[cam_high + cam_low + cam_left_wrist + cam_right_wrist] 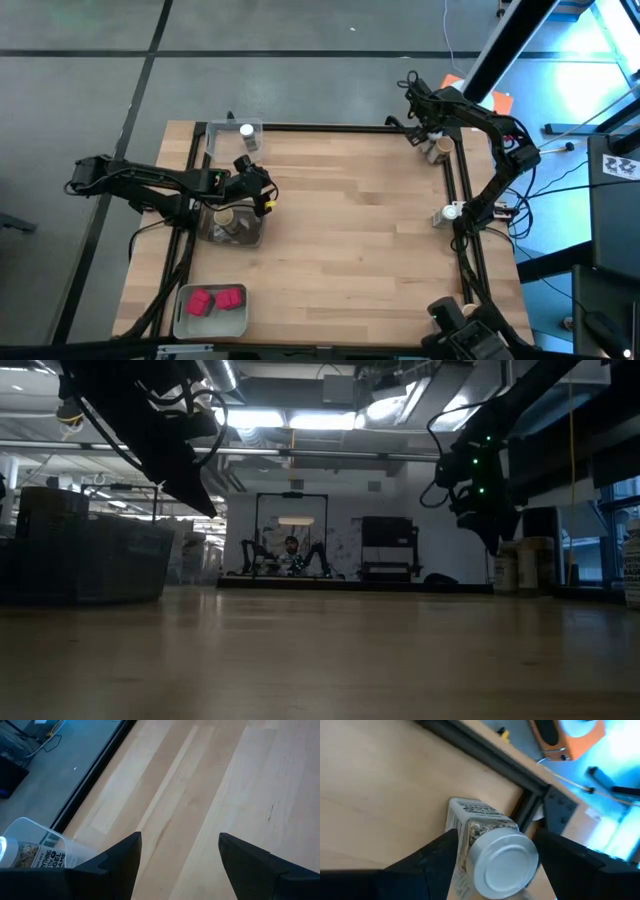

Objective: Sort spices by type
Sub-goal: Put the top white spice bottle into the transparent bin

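Observation:
My right gripper [495, 837] hangs open at the table's far right corner, pointing down. Its fingers stand on either side of a white-lidded spice jar [502, 862]; I cannot tell whether they touch it. The low view shows two jars [525, 565] standing there just beyond this gripper [490, 535]. My left gripper [180, 850] is open over bare wood at the left, next to a clear tray [232, 225] holding a tan-lidded jar. A far-left clear tray [237, 135] holds a white-lidded jar [247, 131]. Two red boxes [215, 300] lie in a grey tray [180, 315].
Another white-lidded jar [447, 213] stands at the table's right edge beside the black frame rail [462, 200]. The wide middle of the wooden table [350, 230] is bare. An orange object [570, 740] lies on the floor beyond the far right corner.

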### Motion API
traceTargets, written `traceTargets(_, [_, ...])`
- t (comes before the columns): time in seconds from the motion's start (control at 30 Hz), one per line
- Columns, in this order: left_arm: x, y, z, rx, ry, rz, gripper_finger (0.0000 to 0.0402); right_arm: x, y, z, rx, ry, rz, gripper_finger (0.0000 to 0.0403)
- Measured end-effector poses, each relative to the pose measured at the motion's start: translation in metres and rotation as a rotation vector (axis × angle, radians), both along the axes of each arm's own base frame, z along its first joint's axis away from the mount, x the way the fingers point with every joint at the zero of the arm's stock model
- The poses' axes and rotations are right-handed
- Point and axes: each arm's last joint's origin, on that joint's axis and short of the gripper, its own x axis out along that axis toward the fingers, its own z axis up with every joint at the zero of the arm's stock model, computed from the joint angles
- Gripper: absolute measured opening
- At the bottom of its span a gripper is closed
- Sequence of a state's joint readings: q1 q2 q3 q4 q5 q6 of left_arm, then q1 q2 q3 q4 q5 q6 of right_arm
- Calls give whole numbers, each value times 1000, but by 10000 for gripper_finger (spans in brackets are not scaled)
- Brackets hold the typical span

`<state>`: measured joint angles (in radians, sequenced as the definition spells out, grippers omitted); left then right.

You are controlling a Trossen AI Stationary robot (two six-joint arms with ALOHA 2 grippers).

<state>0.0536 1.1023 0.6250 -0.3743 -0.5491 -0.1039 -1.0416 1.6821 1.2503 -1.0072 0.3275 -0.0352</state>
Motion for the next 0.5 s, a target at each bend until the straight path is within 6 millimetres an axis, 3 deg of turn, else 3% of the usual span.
traceTargets(0.5, [0, 0, 0, 1, 0, -2, 249, 5, 5, -2, 126, -189, -6, 264])
